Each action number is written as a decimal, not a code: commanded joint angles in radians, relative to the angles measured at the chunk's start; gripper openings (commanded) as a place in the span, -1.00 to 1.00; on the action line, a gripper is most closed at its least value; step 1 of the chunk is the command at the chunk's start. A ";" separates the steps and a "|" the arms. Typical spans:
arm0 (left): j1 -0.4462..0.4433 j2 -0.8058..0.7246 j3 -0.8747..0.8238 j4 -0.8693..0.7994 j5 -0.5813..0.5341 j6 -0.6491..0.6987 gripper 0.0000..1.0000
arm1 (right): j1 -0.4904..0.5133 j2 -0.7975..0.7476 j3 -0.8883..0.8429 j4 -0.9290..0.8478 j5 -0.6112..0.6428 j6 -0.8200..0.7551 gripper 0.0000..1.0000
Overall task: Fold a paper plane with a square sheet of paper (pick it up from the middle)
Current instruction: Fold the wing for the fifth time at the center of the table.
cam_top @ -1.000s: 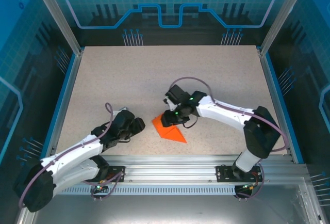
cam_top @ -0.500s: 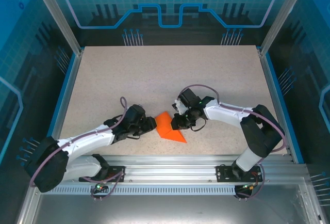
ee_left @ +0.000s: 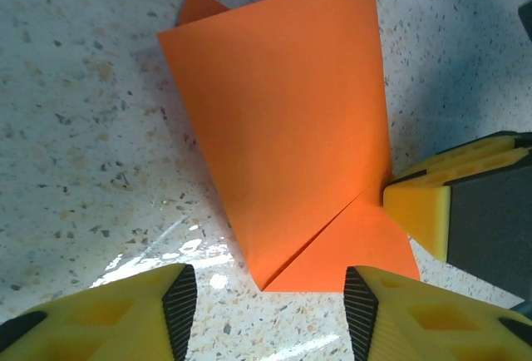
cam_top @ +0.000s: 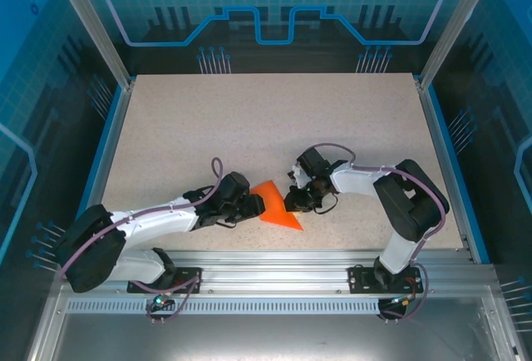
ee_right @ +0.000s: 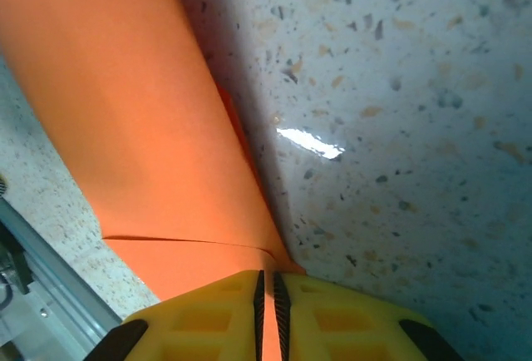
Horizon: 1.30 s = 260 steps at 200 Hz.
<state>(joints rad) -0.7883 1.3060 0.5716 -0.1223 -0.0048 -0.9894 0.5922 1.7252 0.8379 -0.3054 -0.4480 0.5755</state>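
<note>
Orange and partly folded, the sheet of paper [cam_top: 274, 211] is lying on the desk [cam_top: 249, 120] close to its near edge, showing from the top camera as a pointed wedge between the two arms. The left end effector [cam_top: 254, 205] is meeting it from the left and the right end effector [cam_top: 292, 203] from the right. In the left wrist view the sheet of paper [ee_left: 287, 128] is showing a diagonal crease near its lower point. The left end effector [ee_left: 270, 307] is standing spread, its pads on either side of that point and gripping nothing, while one yellow finger [ee_left: 420, 203] of the right arm is touching the paper's right edge. In the right wrist view the right end effector [ee_right: 266, 294] is pressing its pads together on a thin edge of the sheet of paper [ee_right: 141, 103], with the layers lifting slightly off the speckled desk [ee_right: 399, 128]. From here the risk is probably that the pinch, sitting so near the edge, is going to slip or tear the thin paper if the arm pulls. The spread left pads, if they close off the crease, could be dragging the layers out of line and spoiling the fold. Counting up: one sheet of paper, two end effectors, one desk.
</note>
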 commanded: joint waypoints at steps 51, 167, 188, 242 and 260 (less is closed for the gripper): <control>-0.017 0.008 -0.025 0.094 0.012 -0.149 0.25 | -0.050 0.025 -0.083 0.123 -0.052 0.059 -0.67; -0.029 0.082 -0.025 0.123 -0.023 -0.233 0.29 | -0.070 0.039 -0.126 0.178 -0.064 0.084 -0.67; -0.034 0.115 -0.014 0.154 -0.017 -0.232 0.28 | -0.078 0.037 -0.132 0.184 -0.070 0.085 -0.67; -0.039 0.154 -0.002 0.209 -0.010 -0.227 0.21 | -0.088 0.030 -0.141 0.189 -0.078 0.086 -0.67; -0.039 0.154 -0.007 0.235 -0.009 -0.226 0.17 | -0.090 0.031 -0.144 0.190 -0.079 0.085 -0.67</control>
<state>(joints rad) -0.8165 1.4300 0.5529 0.0143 -0.0219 -1.2064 0.5270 1.7252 0.7315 -0.1070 -0.5964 0.6548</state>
